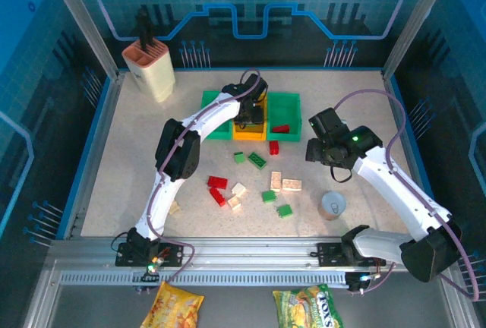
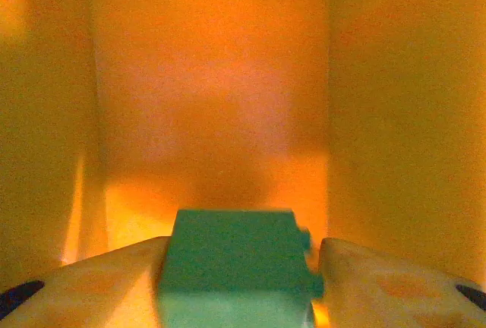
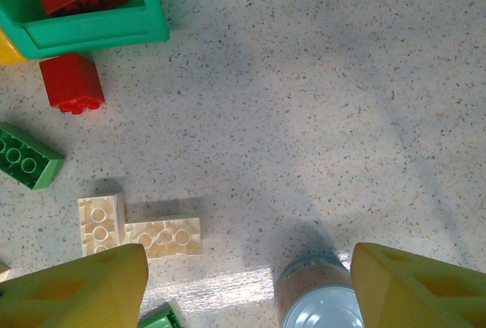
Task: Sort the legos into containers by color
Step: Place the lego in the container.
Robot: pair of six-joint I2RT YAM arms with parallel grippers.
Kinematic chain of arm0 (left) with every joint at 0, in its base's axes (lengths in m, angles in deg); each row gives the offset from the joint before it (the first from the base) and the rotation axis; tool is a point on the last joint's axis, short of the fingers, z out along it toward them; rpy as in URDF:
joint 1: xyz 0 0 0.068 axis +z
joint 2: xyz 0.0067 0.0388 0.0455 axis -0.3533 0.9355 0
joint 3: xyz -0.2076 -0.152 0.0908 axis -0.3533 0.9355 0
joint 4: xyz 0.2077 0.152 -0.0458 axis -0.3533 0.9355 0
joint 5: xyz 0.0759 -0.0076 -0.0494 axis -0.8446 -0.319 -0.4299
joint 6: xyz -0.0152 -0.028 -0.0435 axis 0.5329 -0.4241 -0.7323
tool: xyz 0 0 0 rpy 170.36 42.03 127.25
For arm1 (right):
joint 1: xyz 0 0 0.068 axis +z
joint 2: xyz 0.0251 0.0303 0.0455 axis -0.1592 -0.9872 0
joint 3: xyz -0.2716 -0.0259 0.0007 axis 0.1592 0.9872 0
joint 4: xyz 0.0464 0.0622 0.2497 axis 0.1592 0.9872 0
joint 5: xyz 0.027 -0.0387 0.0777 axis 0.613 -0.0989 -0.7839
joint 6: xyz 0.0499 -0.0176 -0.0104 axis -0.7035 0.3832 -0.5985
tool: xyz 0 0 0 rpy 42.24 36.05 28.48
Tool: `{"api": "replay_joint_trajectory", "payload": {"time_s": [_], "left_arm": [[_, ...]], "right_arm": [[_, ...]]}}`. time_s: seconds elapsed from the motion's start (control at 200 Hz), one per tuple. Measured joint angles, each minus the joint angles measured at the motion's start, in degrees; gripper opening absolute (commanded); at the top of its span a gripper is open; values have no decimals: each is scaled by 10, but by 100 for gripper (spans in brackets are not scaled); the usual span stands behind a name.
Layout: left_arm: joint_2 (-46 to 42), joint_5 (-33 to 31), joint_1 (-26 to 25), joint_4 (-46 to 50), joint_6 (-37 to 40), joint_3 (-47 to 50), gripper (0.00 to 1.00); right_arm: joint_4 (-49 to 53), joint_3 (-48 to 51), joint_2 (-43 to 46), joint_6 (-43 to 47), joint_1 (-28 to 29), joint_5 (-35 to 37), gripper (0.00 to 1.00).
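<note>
- Green plastic brick [image 2: 235,267], oblong with studs on one side, sits loose between the pale fingers [image 2: 91,286] of the left gripper [image 1: 251,115], which hangs inside the orange-yellow plastic bin [image 1: 249,136], the middle one of the row
- From the left wrist camera the bin's walls close in on every side and the floor ahead of the brick looks bare; the brick is low in the bin, but I cannot tell whether it touches the bottom
- The step in hand, as I judge it, is the drop: part the fingers only a little, since the walls are near on both sides and a wide opening could shove the light bin
- After that, lift straight up until the fingers clear the rim before swinging away, or the bin may tip or slide against its neighbours
- The right-hand green bin [image 1: 293,106] holds a red oblong brick [image 1: 281,128], so greens seem meant for another bin; keep to one choice for the rest
- The right gripper [image 3: 243,282] hovers with its yellow fingers spread wide and nothing between them above the speckled table [image 3: 319,100], a round grey can [image 3: 319,305] just below it; cream bricks [image 3: 140,233], a red cube [image 3: 72,83] and a flat green brick [image 3: 29,157] lie near
</note>
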Motion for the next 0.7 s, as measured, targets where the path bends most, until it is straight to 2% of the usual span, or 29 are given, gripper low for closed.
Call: {"api": "replay_joint_trajectory", "payload": {"time_s": [0.44,0.7], "left_arm": [[-16,-9,-6,8,0,1,56],[-121,-9,-18,7,0,70,56]], "right_arm": [[-2,0,-1,0,0,0,72],[-17,0,-22,0,0,-10,72]]}}
